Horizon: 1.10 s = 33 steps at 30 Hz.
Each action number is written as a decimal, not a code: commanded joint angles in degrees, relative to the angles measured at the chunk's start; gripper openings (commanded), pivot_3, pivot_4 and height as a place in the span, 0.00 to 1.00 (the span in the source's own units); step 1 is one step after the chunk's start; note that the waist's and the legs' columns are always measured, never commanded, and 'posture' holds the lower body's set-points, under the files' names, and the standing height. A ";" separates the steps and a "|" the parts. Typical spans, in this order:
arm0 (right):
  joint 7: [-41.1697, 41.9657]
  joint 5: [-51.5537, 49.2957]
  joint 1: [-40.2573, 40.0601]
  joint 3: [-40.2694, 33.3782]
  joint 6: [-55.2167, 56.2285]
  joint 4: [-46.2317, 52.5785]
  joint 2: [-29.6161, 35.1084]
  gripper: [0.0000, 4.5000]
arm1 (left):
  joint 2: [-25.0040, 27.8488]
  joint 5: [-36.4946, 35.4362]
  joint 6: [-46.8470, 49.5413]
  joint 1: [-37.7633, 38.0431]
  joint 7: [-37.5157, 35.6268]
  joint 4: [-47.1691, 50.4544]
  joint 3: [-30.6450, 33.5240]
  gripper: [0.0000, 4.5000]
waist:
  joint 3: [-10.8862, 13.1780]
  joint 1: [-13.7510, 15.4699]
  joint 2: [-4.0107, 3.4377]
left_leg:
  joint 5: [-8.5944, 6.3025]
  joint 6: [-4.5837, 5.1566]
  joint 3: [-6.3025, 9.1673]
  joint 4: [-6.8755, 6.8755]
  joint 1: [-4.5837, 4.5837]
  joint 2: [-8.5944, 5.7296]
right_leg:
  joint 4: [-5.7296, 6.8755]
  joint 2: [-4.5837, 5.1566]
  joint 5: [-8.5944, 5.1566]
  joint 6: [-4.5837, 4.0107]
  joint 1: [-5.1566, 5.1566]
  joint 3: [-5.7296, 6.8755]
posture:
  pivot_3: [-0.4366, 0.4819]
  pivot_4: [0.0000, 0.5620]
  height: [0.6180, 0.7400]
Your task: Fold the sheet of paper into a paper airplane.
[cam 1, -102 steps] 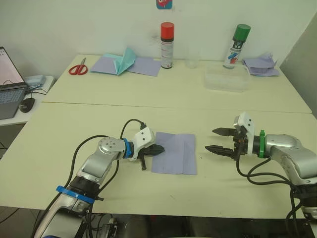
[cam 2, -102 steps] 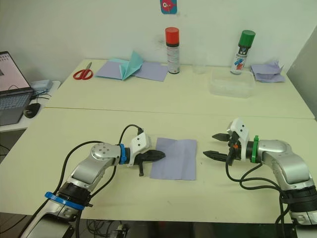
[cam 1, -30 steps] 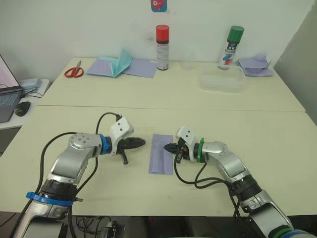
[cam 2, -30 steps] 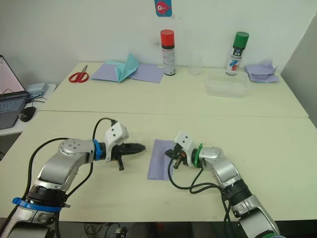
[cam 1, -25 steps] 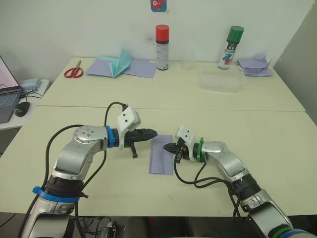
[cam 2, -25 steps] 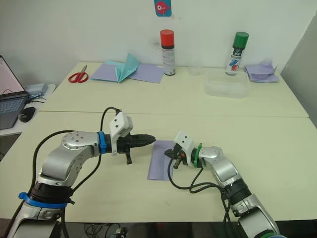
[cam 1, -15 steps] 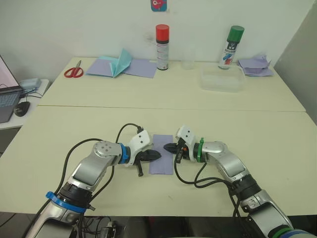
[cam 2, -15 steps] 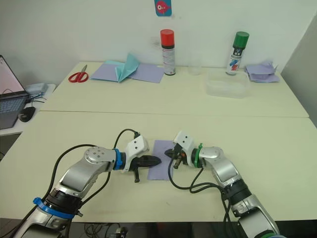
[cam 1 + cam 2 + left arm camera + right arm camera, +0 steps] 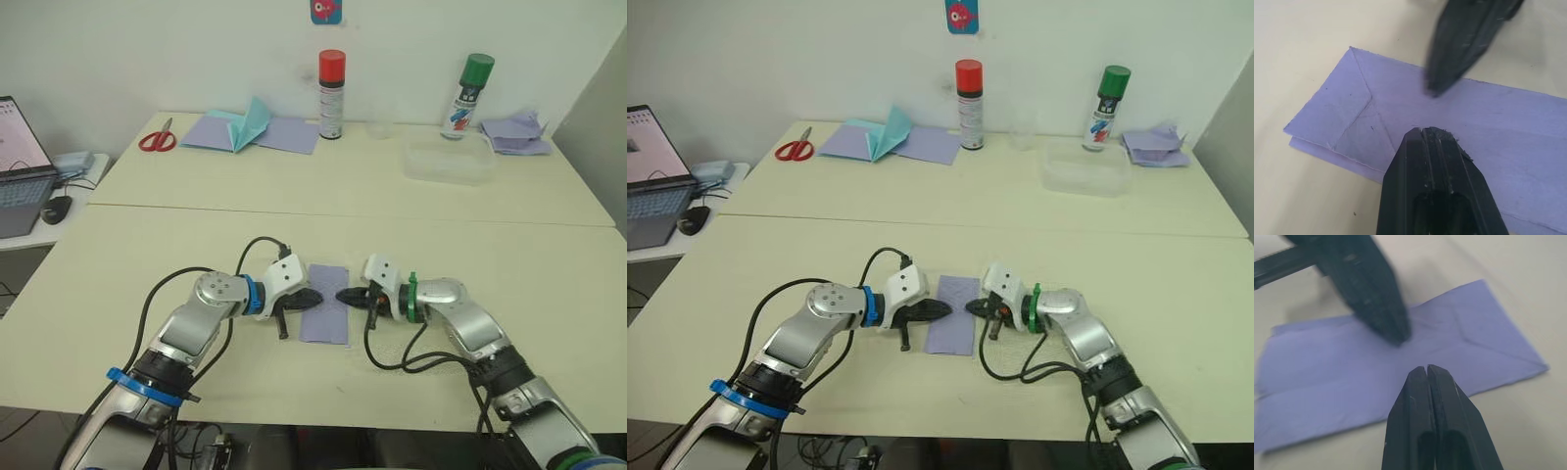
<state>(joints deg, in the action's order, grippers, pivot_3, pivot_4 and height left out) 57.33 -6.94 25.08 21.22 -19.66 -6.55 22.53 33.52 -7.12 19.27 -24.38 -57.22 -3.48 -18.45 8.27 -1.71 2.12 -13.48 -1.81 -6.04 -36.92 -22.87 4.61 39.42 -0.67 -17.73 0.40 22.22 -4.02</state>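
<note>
**Both tools on the folded strip, tips facing across it**

The paper (image 9: pixel 326 315) lay flat on the bench (image 9: pixel 470 250), folded in half into a narrow strip, long axis running away from the robot. It sat directly between the two tools. The left tool (image 9: pixel 310 300) came in from the paper's left edge, the right tool (image 9: pixel 345 296) from its right edge, tips pointed at each other across the short width, near the strip's middle.

Both tools had fingers together, gripping nothing. In the wrist views each tip sat over the paper, looking pressed down or just above it; couldn't tell which.

Arms were about equally near. Old diagonal creases (image 9: pixel 1359 117) showed at one end of the strip, so my guess was a corner fold came next. That would need one tool pinning the middle while the other worked toward an end along the long axis.
</note>
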 commanded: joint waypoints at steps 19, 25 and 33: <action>-2.92 -7.84 0.73 -6.52 -9.17 -1.45 -5.36 0.01 | -0.06 4.47 -2.18 1.12 -0.91 -4.21 -2.17 0.00 | -0.05 0.09 0.04 | -0.01 0.03 0.04 0.01 -0.04 -0.01 | -0.22 -0.02 0.00 -0.01 -0.03 0.06 | 0.48 0.27 1.00; -10.32 1.45 3.38 -3.70 -0.24 -12.24 -5.81 0.01 | 0.37 5.26 -2.33 1.64 -1.75 -3.54 -2.87 0.00 | -0.11 -0.12 0.02 | -0.03 0.06 -0.05 0.03 0.05 0.00 | -0.31 -0.02 0.01 0.01 -0.10 0.02 | 0.48 0.27 1.00; -24.51 1.80 8.74 -11.96 8.63 -23.31 -11.74 0.01 | 0.76 5.44 -1.93 2.01 -2.52 -2.90 -2.94 0.00 | -0.16 -0.12 0.01 | 0.02 0.10 -0.06 0.02 0.07 0.03 | -0.30 -0.01 0.04 0.00 -0.14 -0.01 | 0.48 0.27 1.00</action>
<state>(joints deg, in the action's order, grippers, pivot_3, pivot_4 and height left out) 35.90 -6.33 33.35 11.63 -12.38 -27.46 10.28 33.25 -3.97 15.83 -24.31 -58.68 -4.56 -19.04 8.11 -1.83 2.13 -13.46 -1.71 -6.11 -36.89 -22.83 4.64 39.11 -0.65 -17.69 0.40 22.09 -4.05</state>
